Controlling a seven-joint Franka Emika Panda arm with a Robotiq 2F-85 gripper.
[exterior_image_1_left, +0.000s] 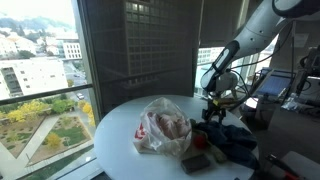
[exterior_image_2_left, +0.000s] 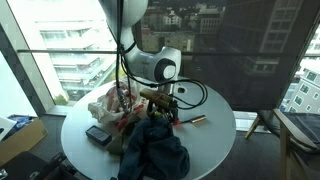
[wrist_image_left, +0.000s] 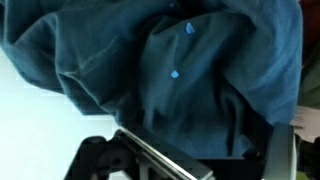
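A crumpled dark blue shirt (exterior_image_1_left: 232, 140) lies on the round white table (exterior_image_1_left: 118, 125); it also shows in an exterior view (exterior_image_2_left: 155, 152). My gripper (exterior_image_1_left: 213, 113) hangs just above the shirt's edge, next to a crinkled plastic bag (exterior_image_1_left: 160, 128), and also appears in an exterior view (exterior_image_2_left: 160, 113). In the wrist view the blue cloth (wrist_image_left: 150, 70) with two small pale buttons fills the frame. The gripper (wrist_image_left: 185, 165) has its fingers spread wide at the bottom edge, open, with cloth between them. I cannot tell whether the fingertips touch the cloth.
A dark flat rectangular object (exterior_image_2_left: 98, 134) lies at the table's edge by the bag (exterior_image_2_left: 108, 103). A small stick-like item (exterior_image_2_left: 197, 120) lies on the table (exterior_image_2_left: 215, 135) beyond the shirt. Tall windows surround the table; a chair (exterior_image_2_left: 290, 130) stands beside it.
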